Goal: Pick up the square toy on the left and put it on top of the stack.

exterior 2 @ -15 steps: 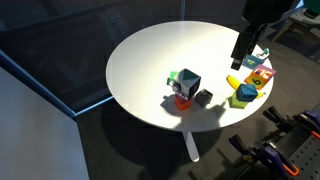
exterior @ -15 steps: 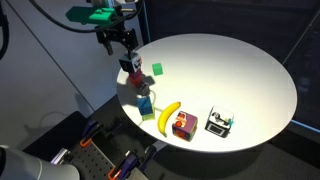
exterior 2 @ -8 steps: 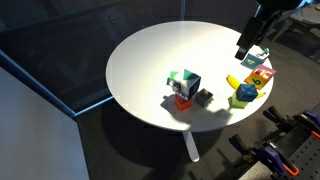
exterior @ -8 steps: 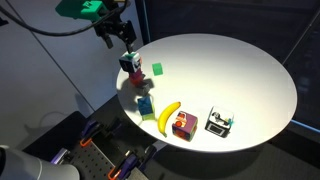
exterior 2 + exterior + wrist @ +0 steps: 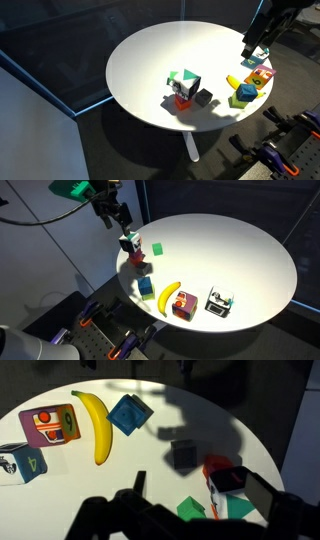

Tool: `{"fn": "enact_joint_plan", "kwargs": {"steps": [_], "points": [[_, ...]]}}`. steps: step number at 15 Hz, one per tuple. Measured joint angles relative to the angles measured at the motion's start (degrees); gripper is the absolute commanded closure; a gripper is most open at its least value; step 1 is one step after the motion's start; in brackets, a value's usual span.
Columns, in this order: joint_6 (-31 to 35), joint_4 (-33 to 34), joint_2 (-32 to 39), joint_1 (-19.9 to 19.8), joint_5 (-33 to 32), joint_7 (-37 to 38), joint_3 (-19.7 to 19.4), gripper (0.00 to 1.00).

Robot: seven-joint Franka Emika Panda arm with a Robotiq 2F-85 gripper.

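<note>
The gripper (image 5: 121,220) hangs above the stack (image 5: 133,257), off to one side, with its jaws apart and nothing between them; the wrist view shows both fingers (image 5: 140,482) spread wide over the bench (image 5: 230,250). The toy (image 5: 184,81) sits on top of the red stack (image 5: 182,101), so the placing looks done.

The risk now is a topple. In an exterior view the toy looks wider than the blocks under it, so it may rest with little margin. A low sideways sweep of the gripper could clip it. The stack stands near the bench edge, so a fallen toy might roll off, or knock the grey cube (image 5: 183,454) and green cube (image 5: 156,249) just beside it. A straight rise before any sideways travel seems safest
</note>
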Motion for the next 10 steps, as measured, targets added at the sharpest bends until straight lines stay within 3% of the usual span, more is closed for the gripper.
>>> {"fn": "enact_joint_plan", "kwargs": {"steps": [10], "points": [[-4.94, -0.09, -2.19, 0.56, 0.64, 0.0, 0.07, 0.0]]}}
